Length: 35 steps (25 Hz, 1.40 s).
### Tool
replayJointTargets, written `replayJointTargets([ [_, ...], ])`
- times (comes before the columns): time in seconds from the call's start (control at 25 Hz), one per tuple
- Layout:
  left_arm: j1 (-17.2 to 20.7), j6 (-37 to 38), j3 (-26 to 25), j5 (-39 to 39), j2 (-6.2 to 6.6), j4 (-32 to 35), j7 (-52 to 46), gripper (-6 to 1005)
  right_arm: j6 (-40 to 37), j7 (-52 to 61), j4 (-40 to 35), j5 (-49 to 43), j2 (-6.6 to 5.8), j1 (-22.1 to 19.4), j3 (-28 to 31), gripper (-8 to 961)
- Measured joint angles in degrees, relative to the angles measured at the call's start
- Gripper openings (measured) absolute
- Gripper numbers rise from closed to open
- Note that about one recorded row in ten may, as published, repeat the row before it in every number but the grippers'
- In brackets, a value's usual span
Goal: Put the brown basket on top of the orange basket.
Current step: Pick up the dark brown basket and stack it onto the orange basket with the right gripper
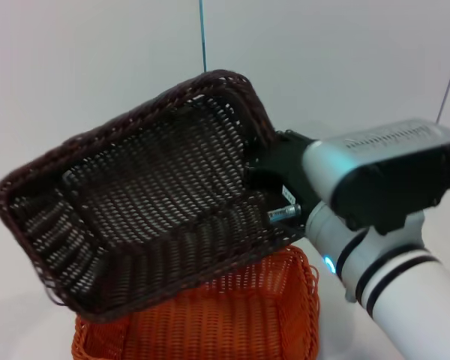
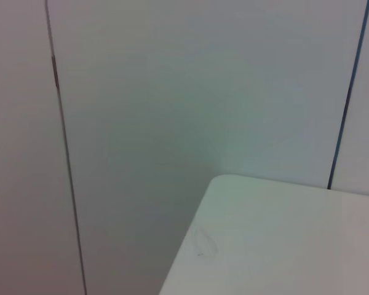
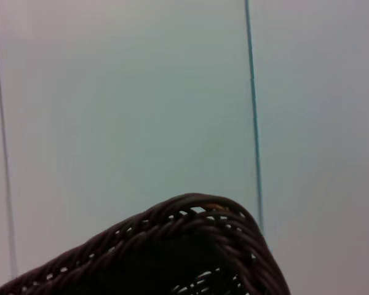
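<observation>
The brown basket (image 1: pixel 142 202) hangs tilted in the air in the head view, its open side turned toward the camera. My right gripper (image 1: pixel 274 180) is shut on its right-hand rim, with the silver and white arm coming in from the lower right. Directly below it, the orange basket (image 1: pixel 225 315) rests upright on the white table, its far part hidden by the brown one. The two baskets look close together at the brown basket's low edge; contact cannot be judged. The right wrist view shows only a corner of the brown basket (image 3: pixel 184 252) against the wall. The left gripper is out of view.
A white table (image 1: pixel 7 300) carries the orange basket, and a pale panelled wall (image 1: pixel 97 60) stands close behind it. The left wrist view shows a rounded corner of the table (image 2: pixel 283 239) and the wall beyond.
</observation>
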Motion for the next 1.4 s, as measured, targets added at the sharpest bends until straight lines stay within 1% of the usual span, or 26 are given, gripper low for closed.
replayJointTargets([
  [0.08,0.0,0.0,-0.1,0.0,0.01,0.0,0.0,858,-6.3,-13.0,3.6,8.6,0.0,1.6,-0.6,133],
  [0.2,0.1,0.0,-0.3,0.0,0.03,0.0,0.0,858,-13.7,-25.9,8.5,20.8,-0.22,4.9,0.6,133],
  [0.28,0.1,0.0,-0.3,0.1,0.03,0.0,0.0,858,-18.3,-32.9,10.9,29.0,-0.36,7.5,2.4,133],
  [0.36,0.1,0.0,-0.3,0.1,0.03,0.0,0.0,858,-24.3,-37.0,12.5,35.0,-0.58,11.2,3.8,133],
  [0.44,0.0,0.0,-0.2,0.1,0.03,0.0,0.0,858,-29.9,-38.7,13.0,37.8,-0.87,14.8,4.2,133],
  [0.6,0.0,0.0,-0.3,0.1,0.04,0.3,0.0,858,-38.1,-41.4,13.4,39.0,-0.81,19.6,4.3,133],
  [0.64,0.0,0.0,-0.3,0.1,0.03,0.4,0.0,858,-42.7,-42.5,13.1,39.5,-0.8,21.5,4.6,133],
  [0.68,0.0,0.0,-0.3,0.1,0.03,0.4,0.0,858,-42.7,-42.5,13.1,39.5,-0.8,21.5,4.6,133],
  [0.76,0.0,0.0,-0.3,0.1,0.03,0.5,0.0,858,-46.2,-43.5,12.4,40.1,-0.93,23.1,5.0,133],
  [0.92,0.0,0.0,-0.3,0.1,0.03,0.6,0.0,858,-47.4,-44.3,12.1,40.3,-1.3,23.1,5.0,133],
  [1.04,0.0,0.0,-0.3,0.1,0.03,0.6,0.0,858,-47.1,-43.8,12.3,40.4,-0.82,22.2,5.5,133],
  [1.12,0.0,0.1,-0.3,0.1,0.03,0.6,0.0,858,-45.5,-43.2,13.1,40.3,-0.35,20.8,6.3,133],
  [1.2,0.0,0.4,-0.2,0.0,0.03,0.6,0.0,858,-41.2,-42.6,15.3,40.6,-0.27,18.1,8.0,134],
  [1.28,0.0,0.6,-0.1,0.0,0.03,0.8,0.0,858,-33.5,-42.2,18.2,42.9,-0.26,13.4,10.5,134],
  [1.4,0.0,0.7,-0.2,0.0,0.03,1.0,0.0,858,-24.3,-41.8,21.1,45.1,-0.18,7.3,12.4,134],
])
